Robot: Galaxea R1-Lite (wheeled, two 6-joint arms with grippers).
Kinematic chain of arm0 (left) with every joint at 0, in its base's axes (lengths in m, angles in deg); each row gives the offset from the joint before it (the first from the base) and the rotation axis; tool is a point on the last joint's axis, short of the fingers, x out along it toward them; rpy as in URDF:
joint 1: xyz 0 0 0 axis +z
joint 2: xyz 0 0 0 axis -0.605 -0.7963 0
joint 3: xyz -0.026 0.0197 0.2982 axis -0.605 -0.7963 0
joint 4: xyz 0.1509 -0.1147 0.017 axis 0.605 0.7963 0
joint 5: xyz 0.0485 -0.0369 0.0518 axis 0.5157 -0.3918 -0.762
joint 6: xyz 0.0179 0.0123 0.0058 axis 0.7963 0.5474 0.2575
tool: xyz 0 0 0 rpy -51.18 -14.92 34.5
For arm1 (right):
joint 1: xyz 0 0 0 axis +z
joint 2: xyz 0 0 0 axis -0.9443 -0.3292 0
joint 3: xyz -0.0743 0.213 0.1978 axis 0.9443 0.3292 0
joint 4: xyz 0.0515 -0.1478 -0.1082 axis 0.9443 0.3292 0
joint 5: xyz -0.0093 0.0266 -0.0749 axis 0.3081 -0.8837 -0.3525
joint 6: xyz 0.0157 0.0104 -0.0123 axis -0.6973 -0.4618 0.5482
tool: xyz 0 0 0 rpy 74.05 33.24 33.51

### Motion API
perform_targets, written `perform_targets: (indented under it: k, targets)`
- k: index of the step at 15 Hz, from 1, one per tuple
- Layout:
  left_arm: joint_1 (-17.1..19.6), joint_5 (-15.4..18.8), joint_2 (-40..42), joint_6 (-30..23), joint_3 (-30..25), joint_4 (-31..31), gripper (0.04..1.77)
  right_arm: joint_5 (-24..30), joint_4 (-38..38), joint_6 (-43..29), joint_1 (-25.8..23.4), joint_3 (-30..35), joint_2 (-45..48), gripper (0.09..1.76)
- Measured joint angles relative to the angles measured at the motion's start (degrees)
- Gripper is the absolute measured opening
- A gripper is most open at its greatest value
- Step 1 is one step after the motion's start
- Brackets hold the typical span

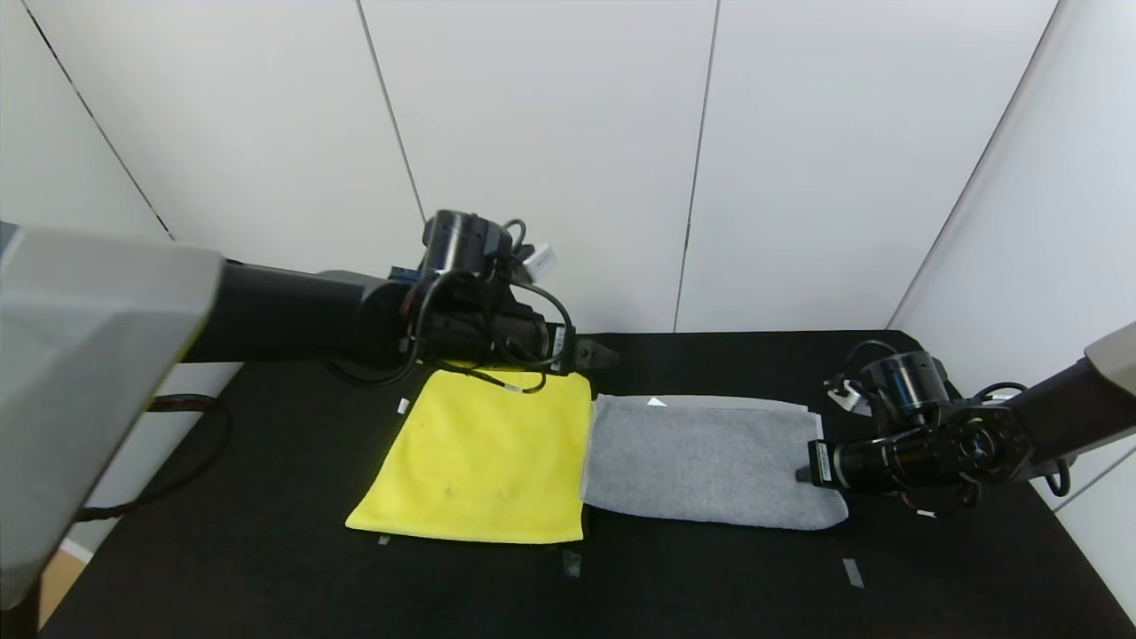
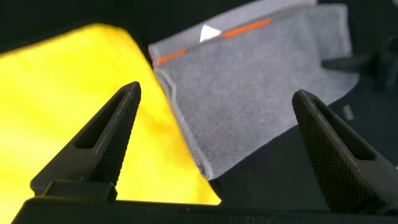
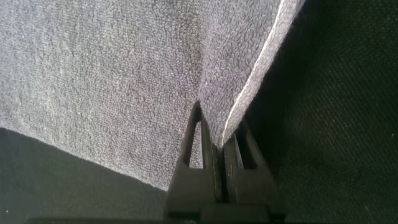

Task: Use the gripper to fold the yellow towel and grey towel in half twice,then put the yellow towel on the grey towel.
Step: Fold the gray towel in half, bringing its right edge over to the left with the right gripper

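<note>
The yellow towel (image 1: 484,457) lies flat on the black table, left of centre. The grey towel (image 1: 701,461) lies folded lengthwise beside it on the right, edges touching; its orange patches (image 2: 245,28) and white tag (image 2: 210,33) show in the left wrist view. My left gripper (image 1: 603,355) is open and empty, held above the far right corner of the yellow towel (image 2: 68,118), near the grey towel (image 2: 249,87). My right gripper (image 1: 803,473) is shut on the right end of the grey towel (image 3: 112,81), its fingers (image 3: 214,155) pinching the hem.
The black table (image 1: 710,586) has small tape marks (image 1: 852,572) near the front edge. White wall panels stand behind and to the right. The right arm's body lies low over the table's right side.
</note>
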State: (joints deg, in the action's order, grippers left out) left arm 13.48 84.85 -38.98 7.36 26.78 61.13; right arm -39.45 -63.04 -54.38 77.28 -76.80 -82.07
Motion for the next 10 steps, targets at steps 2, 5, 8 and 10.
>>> perform_targets:
  k: [2,5,8,10]
  targets:
    - [0.0,0.0,-3.3,0.0,0.0,0.0,1.72,0.0,0.0,0.0,0.0,0.0,0.0,0.15]
    - [0.0,0.1,-5.2,0.0,0.1,-0.1,1.72,0.0,0.0,0.0,0.0,0.0,0.0,0.15]
    - [0.0,0.1,-5.7,0.0,0.1,-0.1,1.72,0.0,0.0,0.0,0.1,0.0,0.0,0.15]
    - [0.0,0.1,-5.8,-0.1,0.1,-0.1,1.72,-0.1,0.0,0.0,0.1,0.0,0.0,0.15]
